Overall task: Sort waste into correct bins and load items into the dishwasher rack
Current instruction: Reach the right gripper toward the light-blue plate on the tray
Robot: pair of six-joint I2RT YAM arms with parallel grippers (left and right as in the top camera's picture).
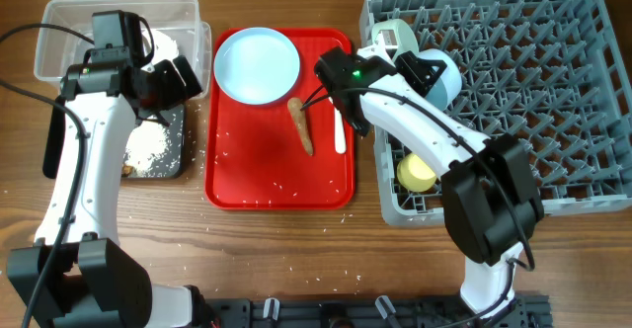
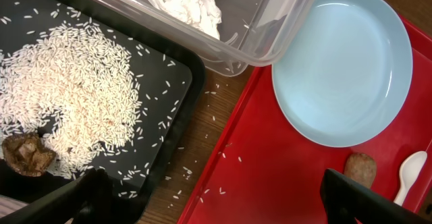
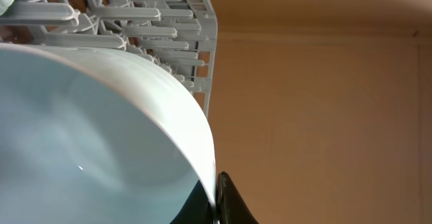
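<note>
A pale blue bowl [image 3: 101, 136] is held by its rim in the closed right jaws at the dishwasher rack [image 1: 533, 91] (left jaws spread wide, empty), so seating between pegs is probably needed next.

tub [image 2: 270, 28]: clear plastic | red tray [image 2: 270, 177]: glossy plastic | table [image 1: 296, 254]: wood grain | rack [image 1: 553, 71]: matt grey plastic

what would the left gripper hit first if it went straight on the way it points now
Probably the strip of wooden table between the shallow black rectangular tray and the flat red serving tray, where the open left gripper aims. Depth is unclear; the clear plastic tub could come first.
</note>
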